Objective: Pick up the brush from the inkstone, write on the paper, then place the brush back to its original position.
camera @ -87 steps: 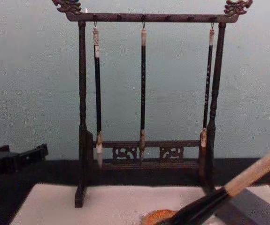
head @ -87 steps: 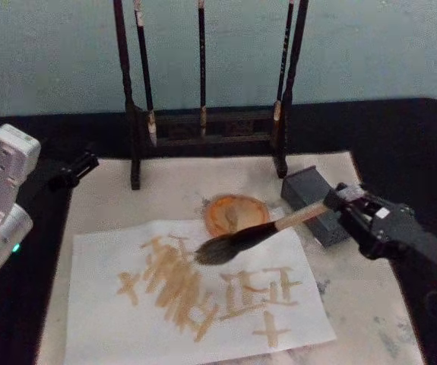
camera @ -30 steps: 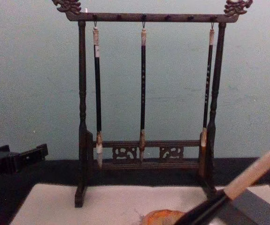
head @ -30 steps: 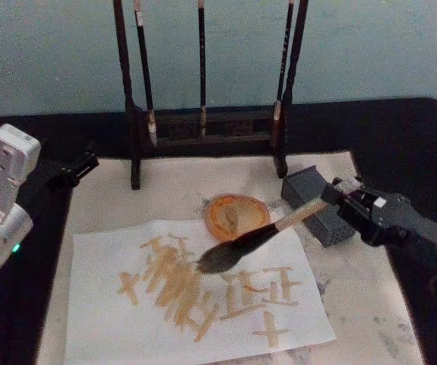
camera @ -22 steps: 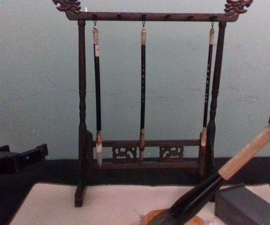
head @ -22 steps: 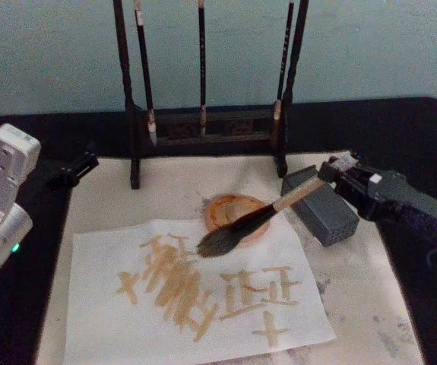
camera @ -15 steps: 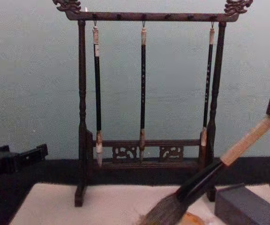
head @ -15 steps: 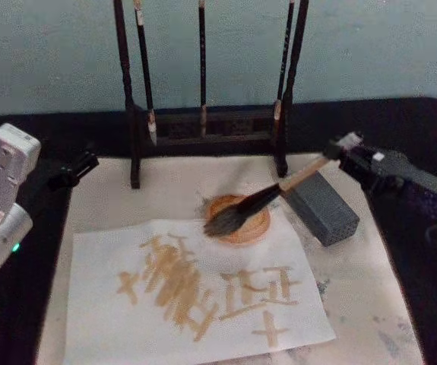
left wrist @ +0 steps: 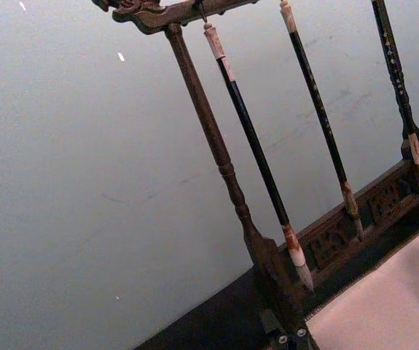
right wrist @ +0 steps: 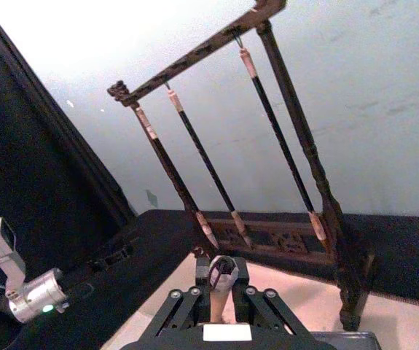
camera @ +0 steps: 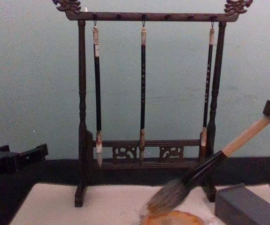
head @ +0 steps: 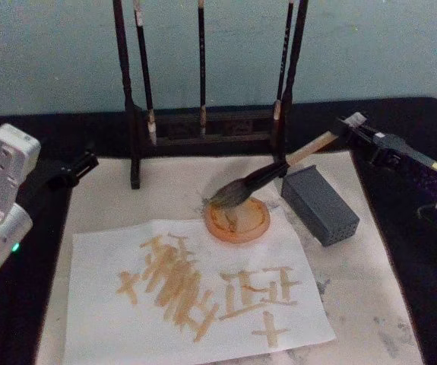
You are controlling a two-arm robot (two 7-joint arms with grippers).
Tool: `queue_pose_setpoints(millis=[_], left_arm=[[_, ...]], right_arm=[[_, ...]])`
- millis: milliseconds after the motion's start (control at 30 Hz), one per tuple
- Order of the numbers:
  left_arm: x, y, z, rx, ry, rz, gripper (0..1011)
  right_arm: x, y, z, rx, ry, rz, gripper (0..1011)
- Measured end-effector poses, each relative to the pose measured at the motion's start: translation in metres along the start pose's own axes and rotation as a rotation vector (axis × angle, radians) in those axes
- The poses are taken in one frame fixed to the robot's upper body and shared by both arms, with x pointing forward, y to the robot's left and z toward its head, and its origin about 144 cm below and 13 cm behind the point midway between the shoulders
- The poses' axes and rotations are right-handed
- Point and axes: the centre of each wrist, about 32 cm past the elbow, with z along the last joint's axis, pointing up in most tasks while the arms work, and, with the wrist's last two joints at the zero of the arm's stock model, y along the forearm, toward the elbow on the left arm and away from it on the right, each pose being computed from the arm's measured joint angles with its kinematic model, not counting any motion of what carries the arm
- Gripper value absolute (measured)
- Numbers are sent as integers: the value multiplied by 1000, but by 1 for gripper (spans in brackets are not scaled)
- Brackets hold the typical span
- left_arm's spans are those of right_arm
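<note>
**Operator:** Report the right end effector.

**Technician:** The right end effector (head: 346, 128) is over the far right of the counter (head: 400, 144), near the right post of the brush rack (head: 203, 125). It is closed on the top end of the brush (head: 275, 171); in the right wrist view its fingers (right wrist: 187, 300) pinch the pale handle from both sides.

**Operator:** Brush position?

**Technician:** Off the counter and tilted. The handle rises to the right toward the end effector, and the bristle head points down and to the left. The bristles hang over the far rim of the round orange dish (head: 238, 220). Contact with the dish cannot be confirmed. The grey block (head: 321, 204) lies just right of the dish, below the handle line and apart from the brush.

**Operator:** Paper?

**Technician:** The paper (head: 104, 319) lies flat on the beige mat (head: 165, 190), in front of the dish. It carries orange-brown strokes. The brush is clear of it.

**Operator:** Left arm?

**Technician:** The left end effector (head: 74, 169) is parked at the left edge of the mat, well apart from the brush.
</note>
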Motion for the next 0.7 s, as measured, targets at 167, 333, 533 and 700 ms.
queue_pose_setpoints(millis=[167, 333, 533, 700], left_arm=[[0, 0, 0, 0, 0, 0, 1002], [0, 0, 0, 0, 0, 0, 1002], [0, 0, 0, 0, 0, 0, 1002], [0, 0, 0, 0, 0, 0, 1002]], right_arm=[[4, -2, -8, -2, 22, -20, 171], [7, -4, -15, -7, 43, -45, 172], [11, -6, -23, -19, 64, -70, 172], [13, -7, -27, -21, 75, -83, 172]])
